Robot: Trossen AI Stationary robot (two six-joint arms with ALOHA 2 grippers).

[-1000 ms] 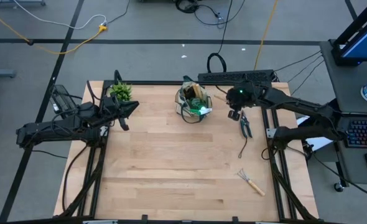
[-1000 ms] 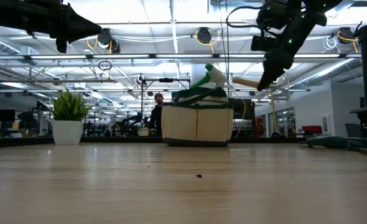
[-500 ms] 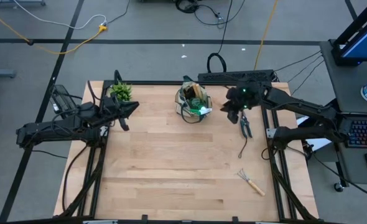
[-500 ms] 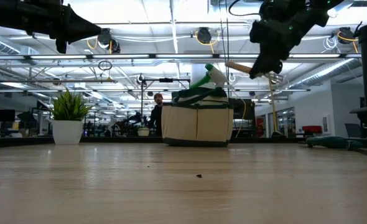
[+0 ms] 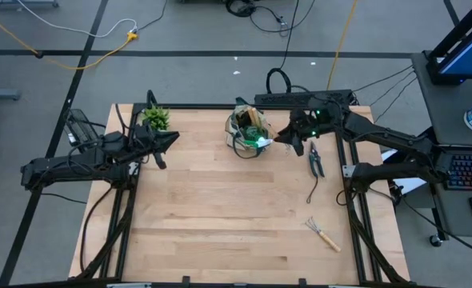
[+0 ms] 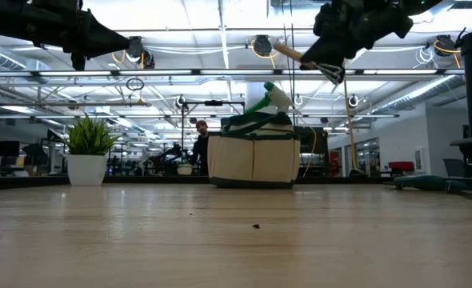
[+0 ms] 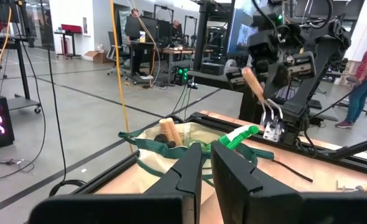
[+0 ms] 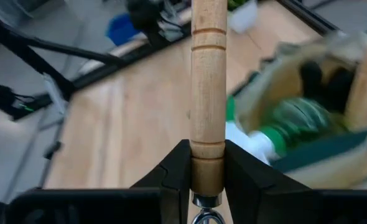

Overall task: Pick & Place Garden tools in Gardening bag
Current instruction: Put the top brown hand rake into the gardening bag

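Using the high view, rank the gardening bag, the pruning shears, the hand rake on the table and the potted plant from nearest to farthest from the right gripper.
1. Pruning shears, just beside the right gripper.
2. Gardening bag, toward the left arm; too close to call against the shears.
3. Hand rake, near table edge.
4. Potted plant, far corner by the left arm.

I am taking the gardening bag [image 5: 249,133] as reference; it is standing at the table's [image 5: 220,216] far edge. The spray bottle [image 5: 258,139] is sitting inside it. The potted plant [image 5: 155,118] is standing to its left. The right gripper [image 5: 290,139] is hanging just right of the bag, gripping a wooden-handled tool [image 6: 288,54]. The pruning shears [image 5: 315,162] are lying farther right, the hand rake [image 5: 322,231] right and nearer me.
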